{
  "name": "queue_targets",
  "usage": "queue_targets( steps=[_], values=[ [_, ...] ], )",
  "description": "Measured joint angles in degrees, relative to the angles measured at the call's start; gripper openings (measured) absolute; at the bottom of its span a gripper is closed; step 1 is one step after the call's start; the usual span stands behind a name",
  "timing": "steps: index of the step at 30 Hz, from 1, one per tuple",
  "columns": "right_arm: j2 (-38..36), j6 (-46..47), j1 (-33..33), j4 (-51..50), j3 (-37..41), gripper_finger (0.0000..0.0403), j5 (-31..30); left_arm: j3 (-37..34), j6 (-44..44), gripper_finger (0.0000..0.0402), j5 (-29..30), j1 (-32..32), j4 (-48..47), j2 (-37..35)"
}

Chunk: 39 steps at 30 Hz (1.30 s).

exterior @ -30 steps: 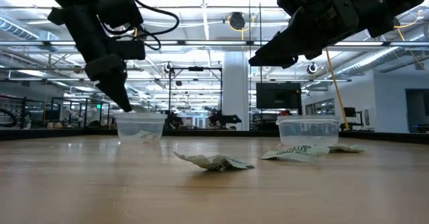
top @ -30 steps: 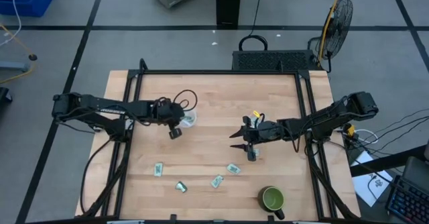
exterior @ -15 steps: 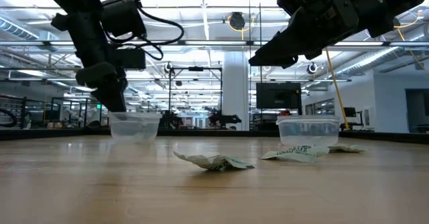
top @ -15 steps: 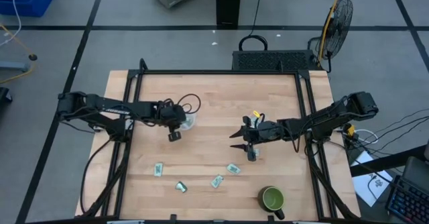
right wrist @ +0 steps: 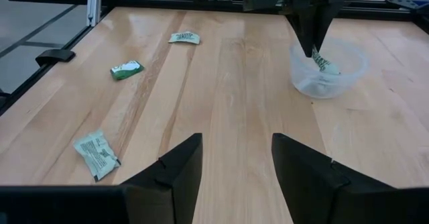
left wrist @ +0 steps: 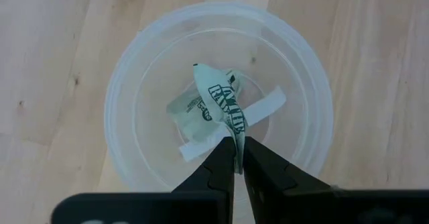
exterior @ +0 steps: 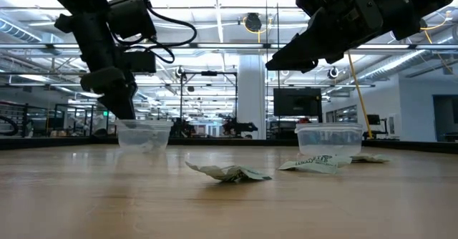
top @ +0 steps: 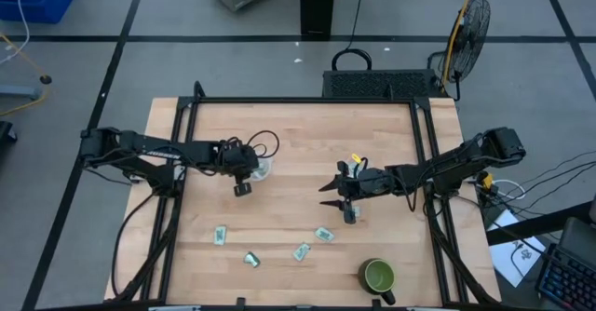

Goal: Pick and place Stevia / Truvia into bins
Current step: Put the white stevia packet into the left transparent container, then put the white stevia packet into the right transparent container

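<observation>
My left gripper is shut on a green-and-white Stevia packet right over a clear cup bin, which stands on the table's left half. Another packet lies flat on that cup's bottom. My right gripper hangs open and empty above the table's middle right. A second clear cup stands at the right in the low view. Several loose packets lie flat on the wood near the front edge. My left gripper pinches one end of the packet between its two fingertips. The fingers come steeply from above. The packet hangs clear below them, and its free end reaches down into the cup's mouth.
A green mug stands near the front right corner. A black frame runs along the table's far and side edges. Bare wood lies between the two arms.
My left gripper has rolled and shifted slightly over the left cup, still shut on the packet. It now stands more upright above the cup's mouth. The cup below it has shifted a little on the table. My right arm has kept still.
</observation>
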State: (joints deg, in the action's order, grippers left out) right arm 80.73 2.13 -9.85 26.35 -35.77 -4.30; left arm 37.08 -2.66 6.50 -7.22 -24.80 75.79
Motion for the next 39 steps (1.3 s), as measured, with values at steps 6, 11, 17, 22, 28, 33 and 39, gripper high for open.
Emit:
queue_targets(
  steps=[6,11,17,22,28,33,39],
  values=[
    [0.0,0.0,0.0,0.0,0.0,0.0171,0.0,0.0,0.0,0.0063,0.0,0.0,0.7,0.0],
    [0.0,0.0,0.0,0.0,0.0,0.0171,-0.1,0.0,0.0,0.0098,0.0,0.0,1.2,0.0],
    [0.0,-0.3,0.0,0.0,0.0,0.0171,-0.1,0.0,-0.2,0.0117,1.9,0.0,2.8,0.0],
    [0.0,1.0,0.0,-3.5,0.0,0.0171,-0.2,0.3,-0.2,0.0118,4.6,0.0,6.3,0.0],
    [0.0,7.8,-0.1,-10.9,-0.6,0.0171,0.2,2.9,-0.2,0.0118,5.5,0.2,6.2,-1.1],
    [0.0,12.2,-1.3,-25.8,-6.7,0.0171,3.0,5.3,-0.1,0.0118,5.5,0.5,8.1,-2.8],
    [-0.1,17.2,-2.7,-38.3,-11.5,0.0171,3.5,7.2,-0.1,0.0118,5.5,0.9,10.8,-2.9]
  ],
)
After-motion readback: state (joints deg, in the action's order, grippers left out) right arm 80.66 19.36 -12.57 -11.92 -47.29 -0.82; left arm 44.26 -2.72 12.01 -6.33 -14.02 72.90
